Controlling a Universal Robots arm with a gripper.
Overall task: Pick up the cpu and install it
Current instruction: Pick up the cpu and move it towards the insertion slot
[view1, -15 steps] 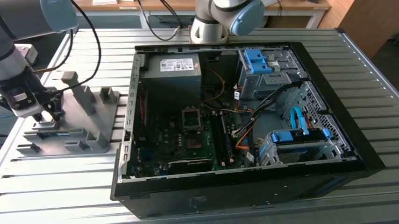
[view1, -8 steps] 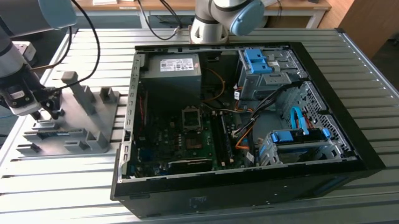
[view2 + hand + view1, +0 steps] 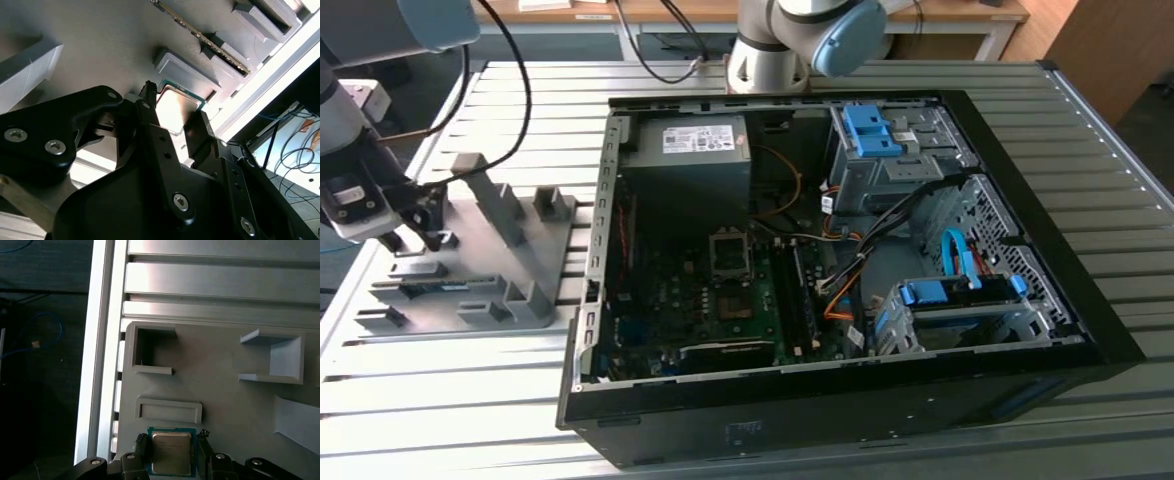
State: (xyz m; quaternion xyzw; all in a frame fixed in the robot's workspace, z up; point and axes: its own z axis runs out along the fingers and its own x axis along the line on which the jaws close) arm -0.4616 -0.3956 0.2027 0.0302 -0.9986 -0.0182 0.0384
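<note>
I see my gripper low over a grey fixture tray that lies flat on a slatted aluminium table. In the exterior view the gripper is above the tray's edge that is furthest from the open computer case. The case stands just beside the tray, on the exterior view's right, with its motherboard exposed.

In both wrist views the cpu lies flat on the tray's surface, metal face up with a thin green border around it. It sits just beside a low raised rectangular block that is part of the tray, and close to the tray's edge.

The gripper straddles the chip. One black fingertip is against one side of the chip and the other is against the opposite side. As far as I can see, the hand is clasped onto the cpu, which rests on the tray.

In the second wrist view the cpu shows between the gripper tips. A long thin memory stick stands on edge in the tray beyond the block.
</note>
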